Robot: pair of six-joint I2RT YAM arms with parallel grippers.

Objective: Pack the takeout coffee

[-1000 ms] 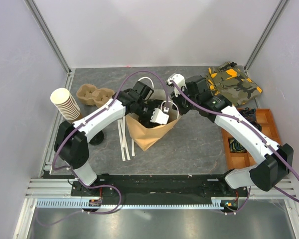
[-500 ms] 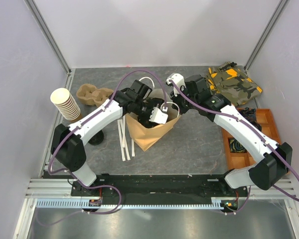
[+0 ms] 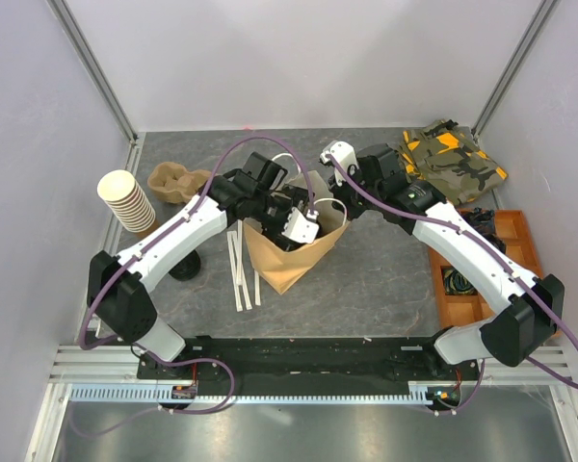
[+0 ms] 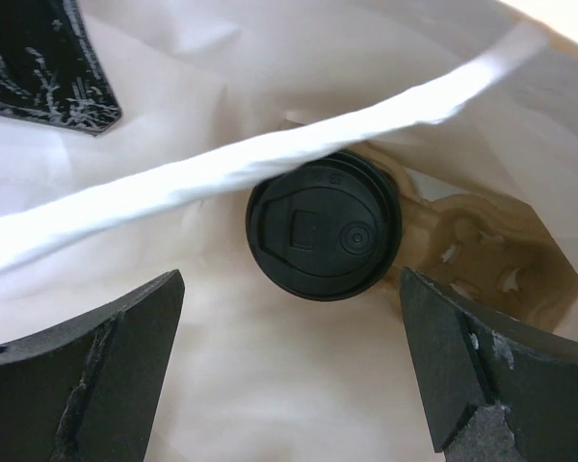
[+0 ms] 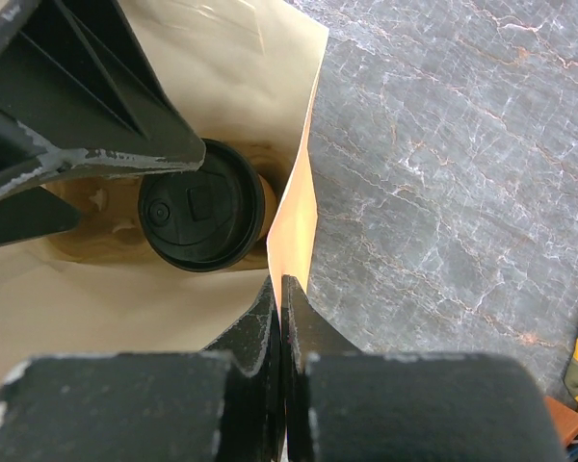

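Left gripper (image 4: pixel 291 279) is hanging wide open and empty inside the paper bag (image 3: pixel 281 265), its jaws standing well apart on either side of the view and touching nothing I can make out. Directly below the gap, the takeout coffee (image 4: pixel 323 231) is sitting upright deep in the bag, black lid up, apart from both fingers; it is resting against what looks like a moulded pulp carrier (image 4: pixel 482 255), though whether it is fully seated in a pocket I cannot tell. One white bag handle (image 4: pixel 222 183) is draping across the opening, passing over the far rim of the lid, between the wrist camera and the cup. Right gripper (image 5: pixel 280 289) is pinching shut on the bag's rim at the side nearest it, holding the mouth open, with the lid showing just inside that wall. Out on the table, a second carrier (image 3: pixel 178 181) and a stack of cups (image 3: pixel 125 200) are sitting off to the left. Judging the step: the cup is looking placed and the left arm is needing to back out. Risks: a finger hooking the loose handle on the way up, dragging or tipping the bag; the right letting go early and the wall folding onto the arm; a bump leaning the cup over if it is not seated.
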